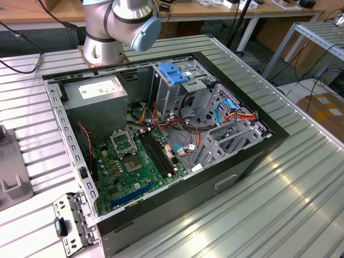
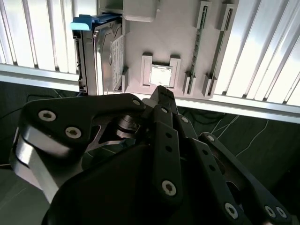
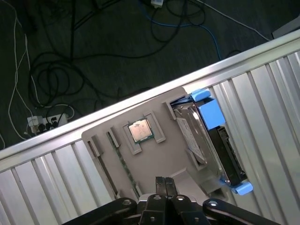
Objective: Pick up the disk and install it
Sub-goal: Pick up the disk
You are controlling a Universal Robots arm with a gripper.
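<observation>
on grey holder tray [image 3: 159, 164]: disk [image 3: 213, 140] on edge in slot; pincer [image 3: 164, 180] together, empty.

I work at a ribbed aluminium table [image 1: 290, 183] that glares with light; wooden desks [image 1: 32, 9] stand beyond it, and black cables [image 3: 51, 79] sprawl over the dark floor [image 3: 117, 70].

The arm [image 1: 115, 27] stands at about eleven o'clock in the exterior view, with a grey base column upright and a silver joint with a pale blue cap above it. In both wrist views the black gripper [image 3: 164, 180] [image 2: 161, 90] has its two fingers pressed together, tips touching, gripping nothing.
</observation>
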